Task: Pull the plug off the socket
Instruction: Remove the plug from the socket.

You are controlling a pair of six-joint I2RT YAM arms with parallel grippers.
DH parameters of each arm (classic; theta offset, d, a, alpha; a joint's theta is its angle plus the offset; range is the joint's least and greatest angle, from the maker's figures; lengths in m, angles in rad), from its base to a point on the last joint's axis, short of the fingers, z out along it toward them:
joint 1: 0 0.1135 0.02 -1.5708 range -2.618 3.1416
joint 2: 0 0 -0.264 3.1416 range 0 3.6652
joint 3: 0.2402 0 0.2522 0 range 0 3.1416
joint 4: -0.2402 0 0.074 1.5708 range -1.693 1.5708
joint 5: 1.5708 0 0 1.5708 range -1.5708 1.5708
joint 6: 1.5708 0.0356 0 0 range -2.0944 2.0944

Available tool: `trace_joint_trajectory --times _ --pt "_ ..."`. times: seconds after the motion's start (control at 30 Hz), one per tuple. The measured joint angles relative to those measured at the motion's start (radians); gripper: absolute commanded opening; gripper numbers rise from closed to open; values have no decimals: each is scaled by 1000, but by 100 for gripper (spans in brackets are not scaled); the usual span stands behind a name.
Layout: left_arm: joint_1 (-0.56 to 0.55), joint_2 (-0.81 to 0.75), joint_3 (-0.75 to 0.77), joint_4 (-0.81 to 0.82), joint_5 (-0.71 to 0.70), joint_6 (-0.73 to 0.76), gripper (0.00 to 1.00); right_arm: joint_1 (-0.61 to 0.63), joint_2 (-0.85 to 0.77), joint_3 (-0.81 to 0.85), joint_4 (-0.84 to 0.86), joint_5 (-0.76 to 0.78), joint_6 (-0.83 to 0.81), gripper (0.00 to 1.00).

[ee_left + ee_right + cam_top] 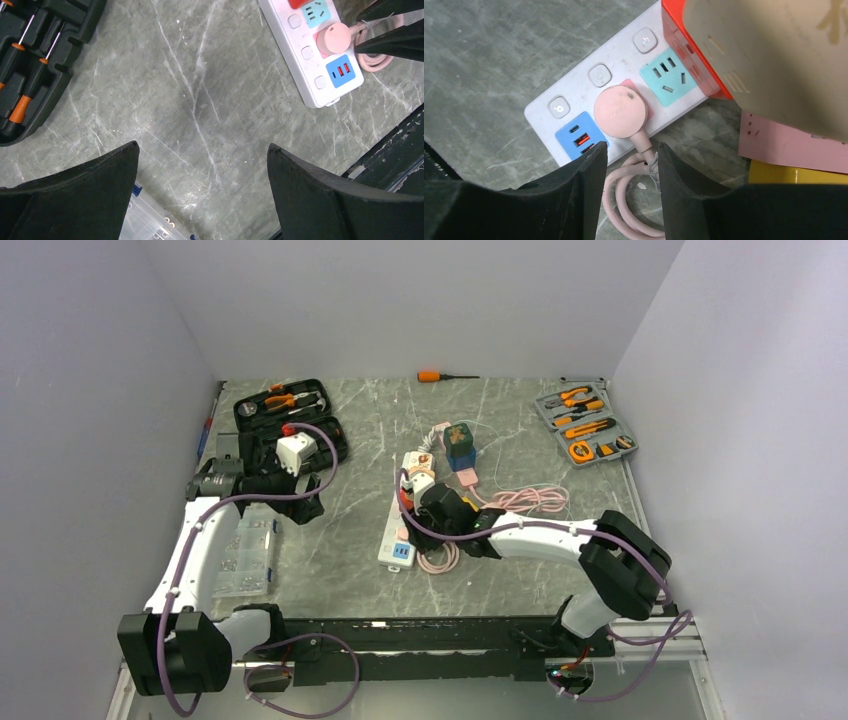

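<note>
The left arm (195, 560) and right arm (540, 537) share white links, black joints, purple cables (335, 458) and matte black wedge fingers (90, 195).

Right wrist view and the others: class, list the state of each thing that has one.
pink plug, seated in the power strip.
teal socket, empty.
right gripper, open, straddling the cable.
left gripper, open, empty.
black tool case, open.

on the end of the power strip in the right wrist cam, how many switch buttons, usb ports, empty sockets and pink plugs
switch buttons: 3
usb ports: 3
empty socket: 1
pink plug: 1
total: 8
</note>
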Motion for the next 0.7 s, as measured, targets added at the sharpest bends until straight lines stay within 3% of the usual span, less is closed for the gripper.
trace_joint_trajectory --times 0.5,0.7 --pt "0 -27 0 -8 11 18 99 37 53 88 -151 166 -23 53" --pt "0 -30 0 -8 11 19 99 36 40 111 -219 199 -56 38"
